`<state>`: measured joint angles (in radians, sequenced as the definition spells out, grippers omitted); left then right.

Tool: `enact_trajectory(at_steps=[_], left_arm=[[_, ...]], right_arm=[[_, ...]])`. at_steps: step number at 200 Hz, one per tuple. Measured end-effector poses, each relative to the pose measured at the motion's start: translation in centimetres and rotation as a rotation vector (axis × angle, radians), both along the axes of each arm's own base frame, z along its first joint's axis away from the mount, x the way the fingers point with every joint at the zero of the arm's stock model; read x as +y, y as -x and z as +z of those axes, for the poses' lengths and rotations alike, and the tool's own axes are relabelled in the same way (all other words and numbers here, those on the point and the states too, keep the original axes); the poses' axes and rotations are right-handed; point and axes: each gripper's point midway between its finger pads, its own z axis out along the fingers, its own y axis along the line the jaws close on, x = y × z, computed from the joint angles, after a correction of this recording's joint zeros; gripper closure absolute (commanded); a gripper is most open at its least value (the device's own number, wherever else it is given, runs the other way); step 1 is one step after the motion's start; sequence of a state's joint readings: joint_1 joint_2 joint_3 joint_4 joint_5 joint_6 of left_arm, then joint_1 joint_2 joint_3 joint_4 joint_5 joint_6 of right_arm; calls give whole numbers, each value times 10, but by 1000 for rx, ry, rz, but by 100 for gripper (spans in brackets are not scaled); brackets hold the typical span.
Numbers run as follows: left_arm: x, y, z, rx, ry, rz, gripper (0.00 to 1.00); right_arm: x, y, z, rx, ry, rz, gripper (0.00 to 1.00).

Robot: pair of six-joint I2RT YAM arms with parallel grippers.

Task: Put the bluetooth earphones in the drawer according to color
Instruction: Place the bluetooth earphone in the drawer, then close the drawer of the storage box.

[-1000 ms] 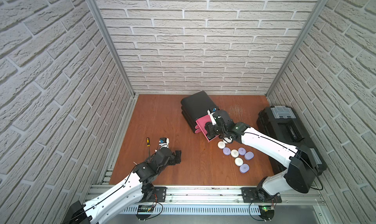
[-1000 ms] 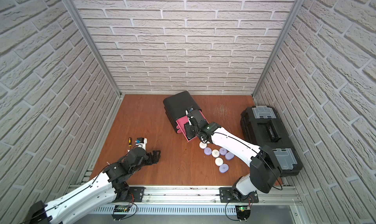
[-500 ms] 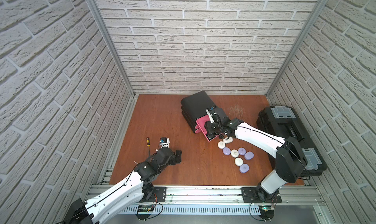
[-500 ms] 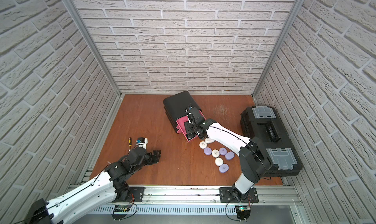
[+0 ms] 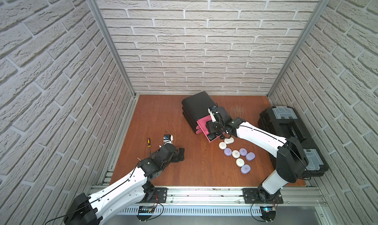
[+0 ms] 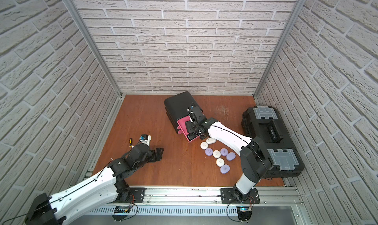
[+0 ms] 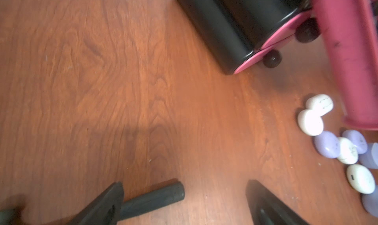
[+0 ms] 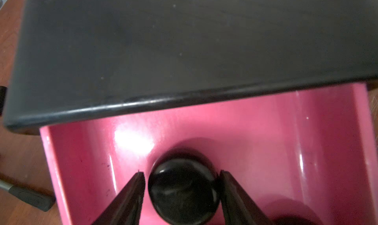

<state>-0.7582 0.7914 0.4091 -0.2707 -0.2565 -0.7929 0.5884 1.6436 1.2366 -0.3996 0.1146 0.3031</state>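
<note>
Brick-walled cell: right gripper (image 8: 181,172) parted around black earphone (image 8: 182,191) in pink drawer (image 8: 266,132); left gripper (image 7: 185,184) spread wide.

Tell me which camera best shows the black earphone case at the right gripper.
The right wrist view: the black earphone case sits central, lying in the open pink drawer between the fingers of the right gripper. In both top views the gripper mostly hides it. The left wrist view shows only the drawer's outer wall.
</note>
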Motion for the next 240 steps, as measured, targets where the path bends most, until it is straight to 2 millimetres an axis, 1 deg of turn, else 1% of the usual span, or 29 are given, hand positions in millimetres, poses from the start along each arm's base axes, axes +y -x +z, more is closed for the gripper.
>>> enact_trajectory(at_steps=[24,47,70,101,121,136,146,168,193,219,240], left_arm=[[-6,-12,26,-33,7,-8,2],[-10,-25,50,-55,16,-16,2],[-13,-37,79,-70,6,-33,2],[-19,-61,126,-97,-17,-53,2],[-24,-78,152,-106,-41,-67,2],[-29,-89,166,-106,-61,-84,2],[-31,-96,173,-105,-72,-94,2],[-37,-109,182,-90,-99,-115,2],[-48,-132,194,-85,-137,-143,2],[-63,-158,197,-71,-182,-172,2],[-74,-182,188,-47,-235,-187,2]], right_arm=[[0,2,3,0,-4,9,30],[-1,5,12,-8,-18,15,30],[-3,11,30,-29,-43,24,30],[-9,25,60,-80,-88,39,32],[-19,38,69,-98,-111,42,34],[-31,49,67,-93,-118,33,35],[-40,56,61,-82,-121,21,36],[-65,71,47,-55,-133,-22,38],[-91,91,35,-31,-151,-72,43],[-110,107,27,-26,-175,-120,51],[-119,116,16,-8,-193,-141,53]])
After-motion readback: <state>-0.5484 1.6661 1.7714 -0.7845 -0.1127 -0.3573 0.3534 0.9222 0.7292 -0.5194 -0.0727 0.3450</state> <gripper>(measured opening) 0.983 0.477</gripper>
